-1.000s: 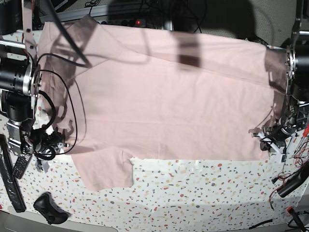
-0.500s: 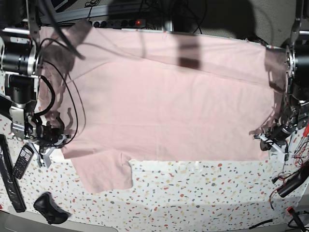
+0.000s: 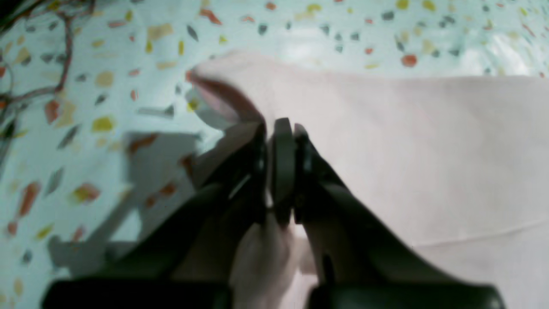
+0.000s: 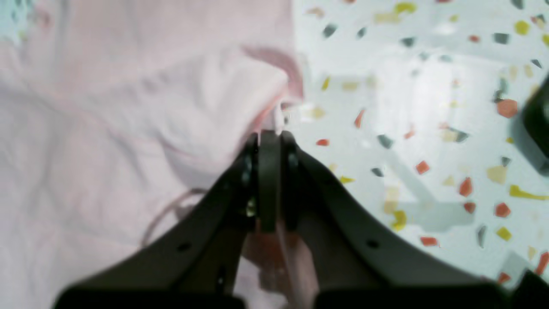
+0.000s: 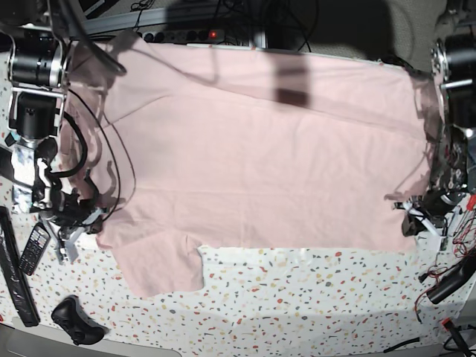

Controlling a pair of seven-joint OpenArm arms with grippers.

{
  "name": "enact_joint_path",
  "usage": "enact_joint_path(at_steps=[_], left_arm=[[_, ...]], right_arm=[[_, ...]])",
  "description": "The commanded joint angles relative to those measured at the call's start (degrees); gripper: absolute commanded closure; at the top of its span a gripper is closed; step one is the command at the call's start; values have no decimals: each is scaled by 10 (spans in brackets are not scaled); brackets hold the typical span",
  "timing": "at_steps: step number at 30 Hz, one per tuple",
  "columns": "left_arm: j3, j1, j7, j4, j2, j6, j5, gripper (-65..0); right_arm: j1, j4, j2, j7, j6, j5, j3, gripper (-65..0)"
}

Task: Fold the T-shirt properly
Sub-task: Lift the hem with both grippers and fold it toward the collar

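The pale pink T-shirt (image 5: 260, 149) lies spread flat across the speckled table, plain side up, with one sleeve (image 5: 160, 268) pointing toward the near edge. At the base view's right, my left gripper (image 5: 419, 223) is shut on the shirt's near corner; the left wrist view shows the fabric (image 3: 429, 150) pinched between the closed jaws of that gripper (image 3: 281, 128). On the base view's left, my right gripper (image 5: 78, 223) is shut on the shirt's side edge. In the right wrist view a raised fold of cloth (image 4: 193, 107) bunches at this gripper (image 4: 268, 137).
A remote control, a long black bar (image 5: 15, 275) and a black controller (image 5: 74, 320) lie at the near left. A power strip (image 5: 193, 35) runs along the far edge. Loose cables (image 5: 454, 282) hang at the right. Bare speckled table (image 5: 312, 305) lies in front of the shirt.
My right gripper has closed on the shirt's edge, and that edge has been drawn a little outward. The right arm's upper part shifted away from the camera. The left gripper has kept its grip.
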Motion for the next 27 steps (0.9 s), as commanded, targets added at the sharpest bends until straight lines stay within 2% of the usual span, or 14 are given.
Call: enact_joint_path(at_steps=[1,5,12,17,23,27], left_arm=[[-3,-7,-13,31,-13,4,-20,0],[-5,36,1,105,-19,15,-28,0],[-71,96,28,195,-19,20,-37,0],[-115,138,33,218,-20,17,-53,0],[-116,193,40,272,-24,11,-67,0],[-117,231,64,336,-24,11,-67,0]], right_arm=[[14,16,11,9,4,6,20,0],[-6,42,14,-2,20,22,66,0],[-89,153,18,-16,24,41,68,0],[-154,238,18,-34,24,80,83,0],[-229,323,17,-38,24,83,155,0],[-283,361,16,-44,24,118,193,0]])
